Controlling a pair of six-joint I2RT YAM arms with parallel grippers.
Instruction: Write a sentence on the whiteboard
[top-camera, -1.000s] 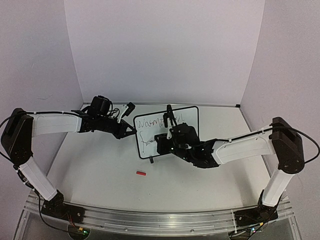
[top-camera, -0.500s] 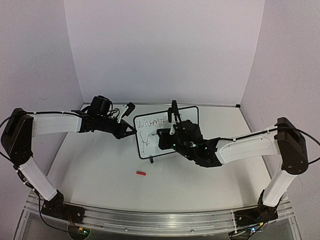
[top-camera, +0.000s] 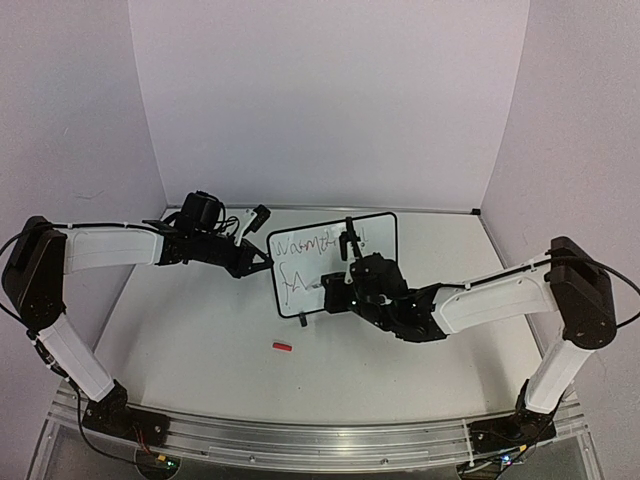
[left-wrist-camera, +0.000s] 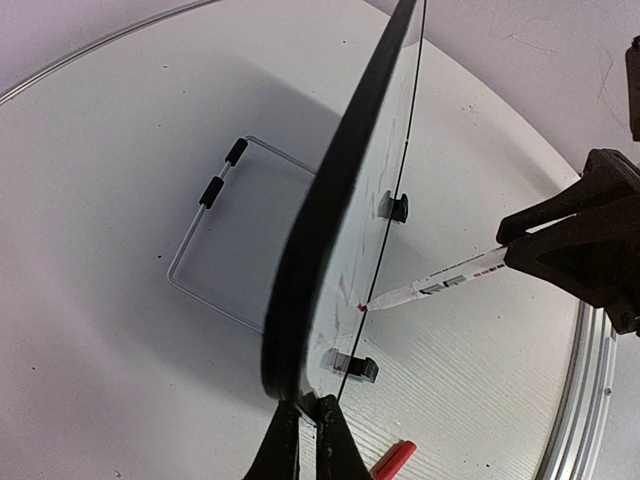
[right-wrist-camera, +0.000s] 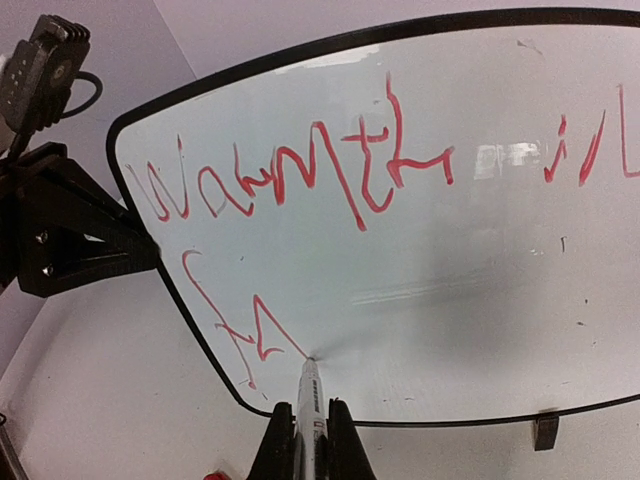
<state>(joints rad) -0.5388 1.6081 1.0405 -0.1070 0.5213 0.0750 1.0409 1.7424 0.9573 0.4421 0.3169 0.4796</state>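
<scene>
The whiteboard (top-camera: 352, 240) stands upright at mid-table and shows edge-on in the left wrist view (left-wrist-camera: 330, 200). My left gripper (left-wrist-camera: 305, 440) is shut on its black frame on the left edge, nearer the upper left corner. The sentence (right-wrist-camera: 300, 180) is red handwriting: an upper line starting "Warmth", and below it two letters (right-wrist-camera: 240, 325). My right gripper (right-wrist-camera: 305, 440) is shut on a white marker (right-wrist-camera: 311, 400), its red tip touching the board just right of those lower letters. The same marker (left-wrist-camera: 440, 285) appears in the left wrist view.
A red marker cap (top-camera: 282, 347) lies on the table in front of the board, also visible as the cap (left-wrist-camera: 392, 460). A thin wire stand (left-wrist-camera: 215, 250) lies flat behind the board. Two black clip feet (left-wrist-camera: 398, 208) sit under the board's lower edge. Purple walls enclose the table.
My right gripper has shifted slightly right along the board's lower line with the marker, and the red strokes there have grown. The left arm and the board have not moved.
</scene>
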